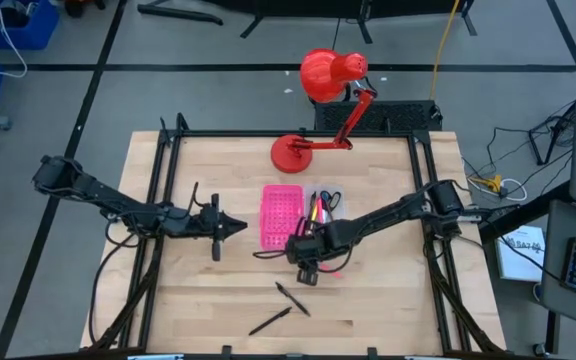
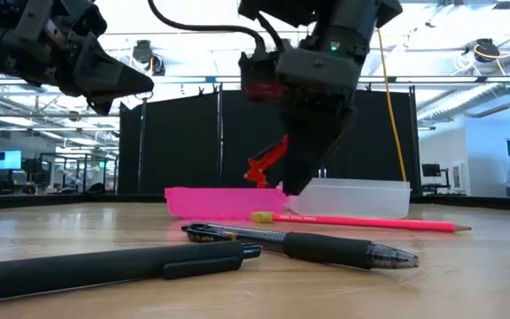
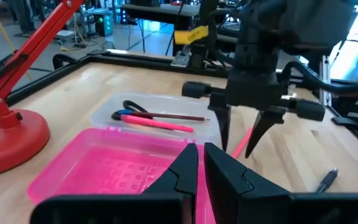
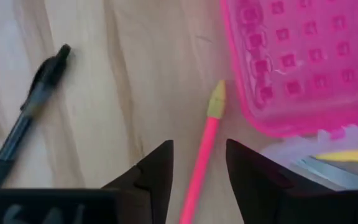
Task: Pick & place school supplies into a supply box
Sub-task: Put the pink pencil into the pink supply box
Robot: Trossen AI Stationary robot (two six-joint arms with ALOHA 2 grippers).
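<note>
Two dark arms reach over your pale wood-grain table (image 1: pixel 218 300) in the high view. The right gripper (image 1: pixel 313 268) hangs just beside the near end of the supply box, a hot-pink perforated half (image 1: pixel 280 215) joined to a clear plastic tray (image 1: pixel 326 205) that holds scissors and pencils. The left gripper (image 1: pixel 238 227) waits near the pink half's other side. Two slim black pens (image 1: pixel 293 298) lie apart from the box toward the table's front edge, and a glossy red desk lamp (image 1: pixel 318 110) stands behind it.

In the low view you see the right gripper's tapered fingers (image 2: pixel 295 177) pointing down just above a thin pink pencil (image 2: pixel 370 221) with a yellow eraser end, lying flat on the wood in front of the box. The matte black pens sit nearer the camera.

From the left wrist, the left gripper's fingers (image 3: pixel 191 171) stand nearly together — only a sliver between them, nothing held. Beyond them the clear tray contains black-handled scissors (image 3: pixel 132 109), a pink pencil and a dark red one.

From the right wrist, the fingers (image 4: pixel 154 174) stand apart with the pink pencil lying between them — not clamped. Its eraser end lies just beside the pink half's rounded corner.
</note>
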